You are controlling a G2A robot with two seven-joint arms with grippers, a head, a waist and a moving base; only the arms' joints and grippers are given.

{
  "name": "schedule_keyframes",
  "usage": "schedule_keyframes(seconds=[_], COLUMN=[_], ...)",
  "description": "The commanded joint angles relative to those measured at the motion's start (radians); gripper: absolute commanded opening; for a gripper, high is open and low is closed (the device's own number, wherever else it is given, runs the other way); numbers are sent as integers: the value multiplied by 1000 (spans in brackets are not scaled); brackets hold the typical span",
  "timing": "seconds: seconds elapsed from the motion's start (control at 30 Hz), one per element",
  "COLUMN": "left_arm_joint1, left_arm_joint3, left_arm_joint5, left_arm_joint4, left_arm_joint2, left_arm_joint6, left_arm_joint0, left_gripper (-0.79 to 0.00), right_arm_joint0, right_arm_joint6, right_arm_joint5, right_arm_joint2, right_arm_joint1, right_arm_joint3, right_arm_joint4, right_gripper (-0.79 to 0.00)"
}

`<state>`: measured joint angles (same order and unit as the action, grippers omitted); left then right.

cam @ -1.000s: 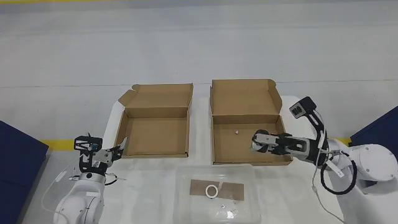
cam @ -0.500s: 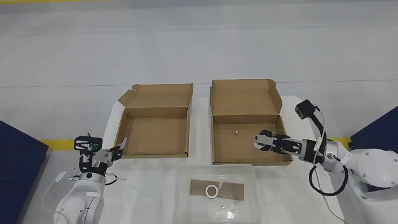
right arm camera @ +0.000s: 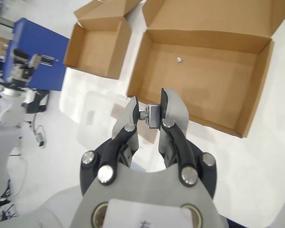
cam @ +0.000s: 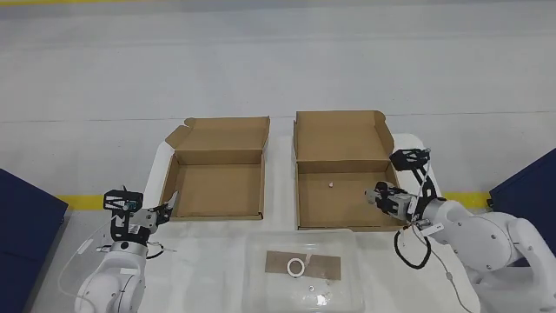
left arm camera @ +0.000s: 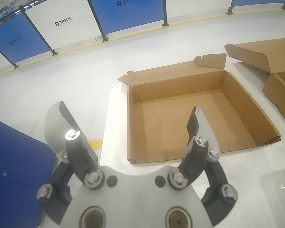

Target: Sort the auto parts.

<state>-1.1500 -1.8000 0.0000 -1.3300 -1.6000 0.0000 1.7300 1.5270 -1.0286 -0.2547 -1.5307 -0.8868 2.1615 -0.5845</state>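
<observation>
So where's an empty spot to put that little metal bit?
The left cardboard box is bare inside. The right cardboard box holds just one small part near its back; the rest is free. The clear tray is busier.

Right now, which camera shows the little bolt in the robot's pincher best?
The right wrist view: the bolt sits close up, pinched in the right gripper. From the top view it is too small to tell. The left wrist view faces the left box.
</observation>
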Motion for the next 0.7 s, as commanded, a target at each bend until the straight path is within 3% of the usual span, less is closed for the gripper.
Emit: schedule_keyframes(seconds=[0.0,0.43,0.67], left_arm_joint1=[0,0,0], left_arm_joint3=[0,0,0], left_arm_joint5=[0,0,0], left_arm_joint4=[0,0,0], left_arm_joint2=[0,0,0], left_arm_joint6=[0,0,0], left_arm_joint0=[0,0,0], left_gripper=[0,0,0], right_arm_joint0=[-16,-148,-148], right_arm_joint6=[-7,5,5], right_arm_joint5=[-15,-34,-34], right_arm_joint2=[38,240,240], right_arm_joint1=[-1,-22,-22], right_arm_joint3=[-15,-206,-206], right_arm_joint4=[-59,-262,-262], right_gripper=[-785,-785,-785])
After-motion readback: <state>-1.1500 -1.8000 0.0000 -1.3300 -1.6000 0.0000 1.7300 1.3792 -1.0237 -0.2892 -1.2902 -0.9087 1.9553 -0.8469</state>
